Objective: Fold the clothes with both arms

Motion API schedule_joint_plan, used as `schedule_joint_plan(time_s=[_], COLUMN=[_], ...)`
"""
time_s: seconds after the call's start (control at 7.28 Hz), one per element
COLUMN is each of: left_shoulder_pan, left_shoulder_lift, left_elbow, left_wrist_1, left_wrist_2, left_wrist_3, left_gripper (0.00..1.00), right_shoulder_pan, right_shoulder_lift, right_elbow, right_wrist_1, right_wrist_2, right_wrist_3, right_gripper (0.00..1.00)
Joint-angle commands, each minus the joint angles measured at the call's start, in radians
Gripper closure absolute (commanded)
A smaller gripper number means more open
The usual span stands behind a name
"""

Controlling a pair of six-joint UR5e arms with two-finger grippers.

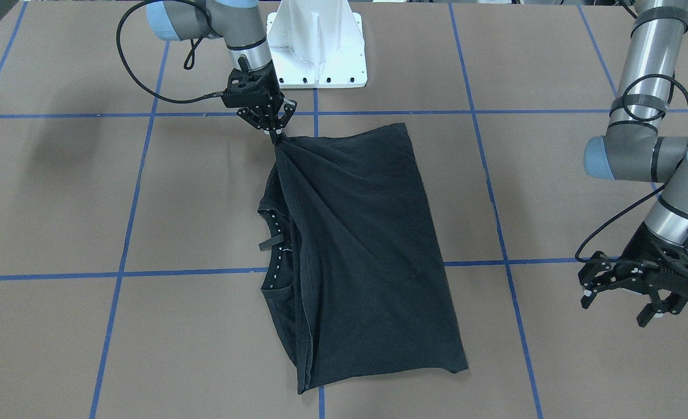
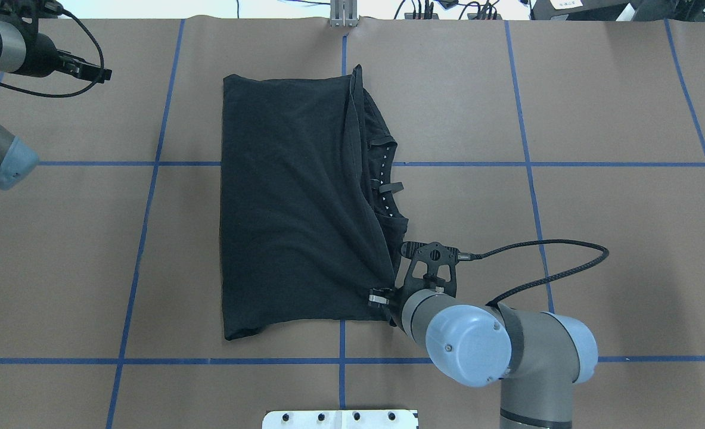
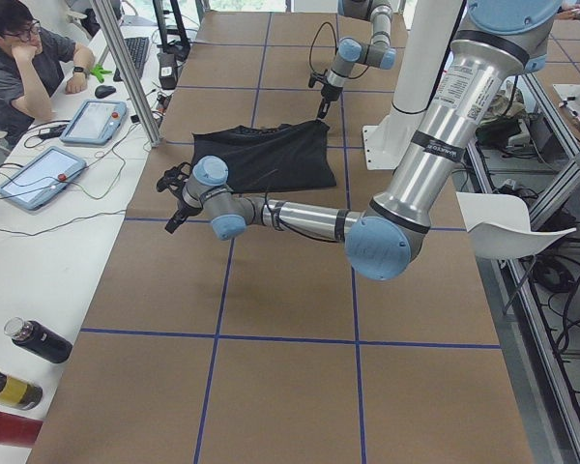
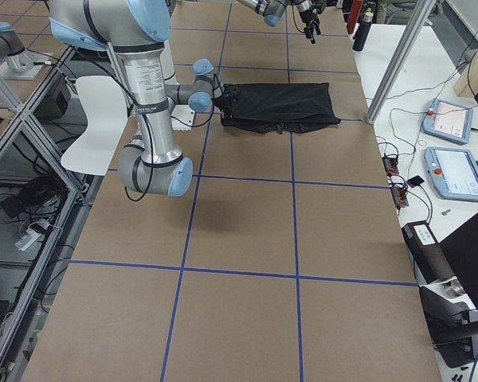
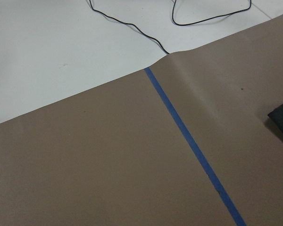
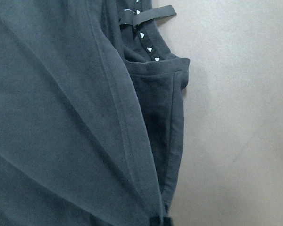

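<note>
The black T-shirt [image 1: 361, 244] lies folded on the brown table cover, its collar with small white marks [image 1: 274, 244] showing at one side. My right gripper [image 1: 275, 135] is shut on the shirt's corner nearest the robot base and holds it slightly raised, so the cloth pulls into creases toward it. In the overhead view, that right gripper [image 2: 382, 296] sits at the shirt's [image 2: 292, 202] near right corner. The right wrist view shows the shirt hem and collar marks [image 6: 144, 35] up close. My left gripper [image 1: 617, 302] hangs open and empty, well away from the shirt.
The white pedestal base [image 1: 317, 46] stands behind the shirt. Blue tape lines [image 1: 378, 265] grid the table cover. A person [image 3: 24, 68] sits at a side table with tablets [image 3: 39, 177]. Bottles [image 3: 34, 340] stand at that table's near end.
</note>
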Motion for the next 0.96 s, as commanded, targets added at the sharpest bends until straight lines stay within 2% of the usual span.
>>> schedule_joint_plan(time_s=[0.0, 0.14, 0.27, 0.41, 0.69, 0.82], left_shoulder_pan=[0.0, 0.0, 0.0, 0.0, 0.01, 0.055], left_shoulder_lift=[0.0, 0.0, 0.0, -0.001, -0.001, 0.002], left_elbow=[0.002, 0.0, -0.002, -0.006, -0.053, -0.107], left_wrist_1=[0.0, 0.0, 0.0, 0.0, 0.005, 0.006], left_wrist_2=[0.0, 0.0, 0.0, 0.0, -0.006, 0.003], left_wrist_3=[0.0, 0.0, -0.002, -0.005, -0.052, -0.137], left_gripper=[0.0, 0.0, 0.0, 0.0, 0.0, 0.0], right_shoulder_pan=[-0.054, -0.06, -0.051, -0.008, 0.143, 0.215], right_shoulder_lift=[-0.036, -0.034, -0.028, -0.021, -0.017, -0.016], right_elbow=[0.028, 0.025, 0.022, 0.023, 0.029, 0.029], right_wrist_1=[-0.001, -0.001, -0.001, -0.001, 0.0, 0.0], right_wrist_2=[-0.072, -0.072, -0.069, -0.055, 0.087, 0.161], right_wrist_3=[0.03, 0.025, 0.017, 0.007, -0.074, -0.116], right_gripper=[1.0, 0.28, 0.0, 0.0, 0.0, 0.0])
